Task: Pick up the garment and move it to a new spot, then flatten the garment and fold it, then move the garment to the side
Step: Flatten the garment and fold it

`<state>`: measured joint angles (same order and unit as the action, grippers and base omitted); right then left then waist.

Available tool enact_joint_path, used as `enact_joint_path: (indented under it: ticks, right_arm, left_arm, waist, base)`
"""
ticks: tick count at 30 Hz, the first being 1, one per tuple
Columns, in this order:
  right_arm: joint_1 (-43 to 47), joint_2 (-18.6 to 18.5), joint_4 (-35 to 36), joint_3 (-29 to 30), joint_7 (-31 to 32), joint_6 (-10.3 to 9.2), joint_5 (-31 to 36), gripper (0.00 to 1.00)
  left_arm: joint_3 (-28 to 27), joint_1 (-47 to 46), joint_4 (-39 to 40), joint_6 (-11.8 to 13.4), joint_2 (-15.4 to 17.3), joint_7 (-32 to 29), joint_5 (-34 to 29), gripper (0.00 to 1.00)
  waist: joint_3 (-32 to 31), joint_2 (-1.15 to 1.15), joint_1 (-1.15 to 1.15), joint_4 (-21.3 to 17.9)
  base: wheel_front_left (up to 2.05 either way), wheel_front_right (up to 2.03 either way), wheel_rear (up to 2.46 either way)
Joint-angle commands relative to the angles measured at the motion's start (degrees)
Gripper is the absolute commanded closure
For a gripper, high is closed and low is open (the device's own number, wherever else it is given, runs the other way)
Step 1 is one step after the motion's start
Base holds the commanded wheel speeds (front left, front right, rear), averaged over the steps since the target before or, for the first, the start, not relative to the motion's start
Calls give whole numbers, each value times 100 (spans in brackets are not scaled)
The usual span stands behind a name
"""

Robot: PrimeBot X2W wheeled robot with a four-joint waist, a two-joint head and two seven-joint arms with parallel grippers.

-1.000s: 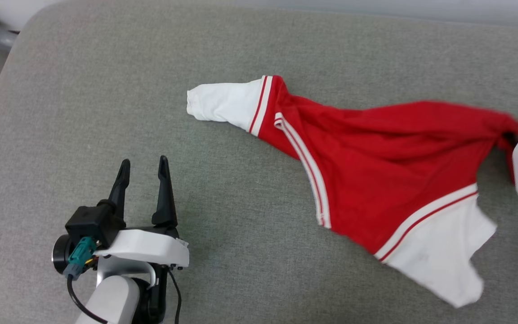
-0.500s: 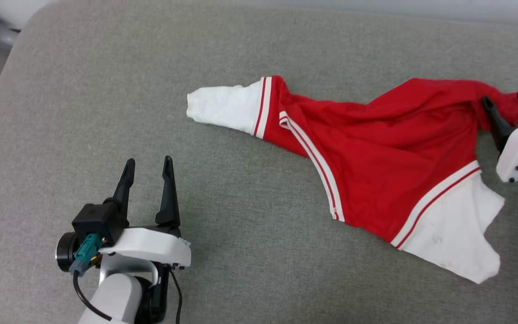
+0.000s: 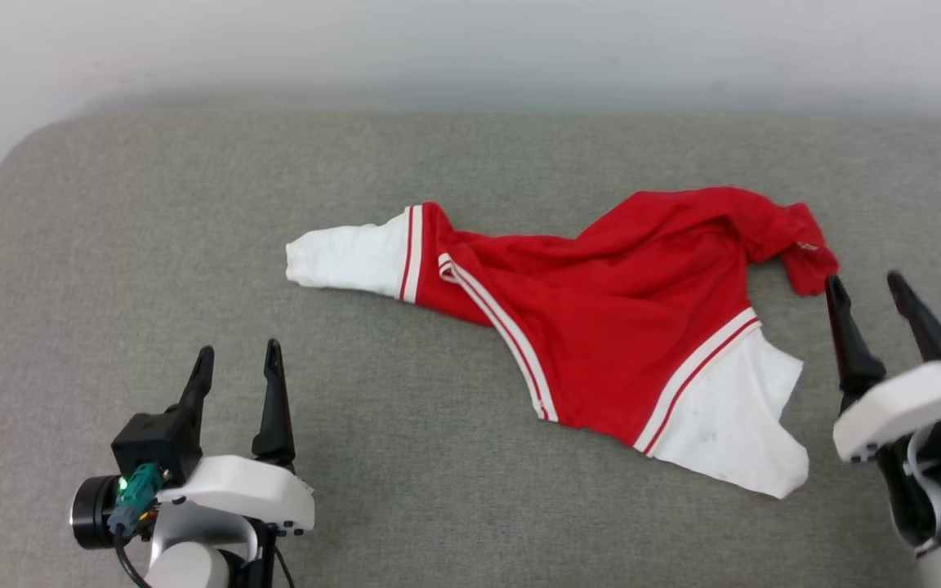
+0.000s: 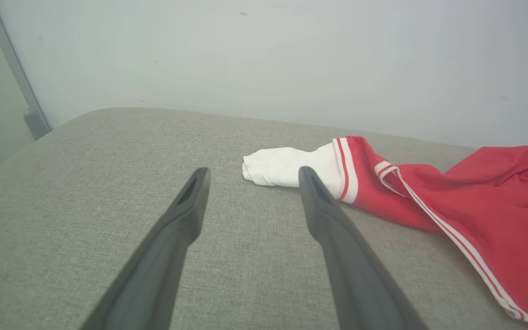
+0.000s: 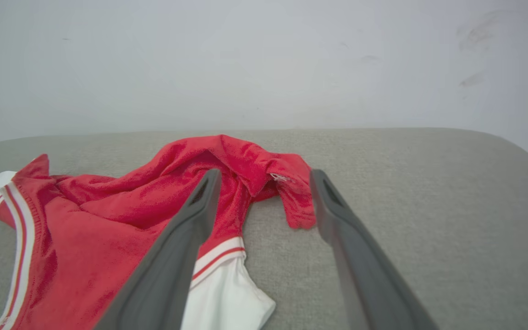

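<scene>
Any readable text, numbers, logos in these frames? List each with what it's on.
None can be read.
garment: no letters or number on the side facing up, just stripe trim.
white tag on its bunched red end: too small to read.

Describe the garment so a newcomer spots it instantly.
On the grey cushion, look right of centre, beside the open right tool. A crumpled shirt lies there loose: red body, white sleeves, striped trim. Nothing else on the cushion is red.
</scene>
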<state>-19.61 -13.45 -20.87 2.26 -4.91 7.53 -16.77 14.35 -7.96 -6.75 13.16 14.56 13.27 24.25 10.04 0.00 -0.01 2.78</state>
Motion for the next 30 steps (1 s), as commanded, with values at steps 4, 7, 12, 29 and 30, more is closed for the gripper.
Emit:
enact_joint_path:
  ticks: [4, 7, 12, 29, 30]
  right_arm:
    - [899, 346, 873, 223, 293, -7, 166, 0]
    - [1411, 531, 1394, 270, 588, -7, 213, 0]
    - [2019, 686, 1864, 267, 1448, -7, -19, 0]
    - [1607, 181, 2201, -93, 4414, -7, -759, 0]
    - [1535, 154, 2155, -128, 4466, -7, -748, 0]
  left_arm:
    - [-41, 185, 58, 48, 102, -87, 32, 0]
    - [-70, 211, 104, 87, 165, -129, 50, 0]
    - [-91, 243, 156, 97, 227, -193, 70, 0]
    - [57, -271, 182, -39, 156, -142, 70, 0]
    - [70, -307, 172, -50, 140, -128, 74, 0]
  waist:
    - [-258, 0, 1, -264]
    - [-266, 0, 1, -348]
    - [-248, 0, 1, -469]
    - [489, 0, 1, -209]
    - [547, 0, 1, -173]
  base:
    - [0, 0, 0]
    - [0, 0, 0]
    - [0, 0, 0]
    - [0, 0, 0]
    - [0, 0, 0]
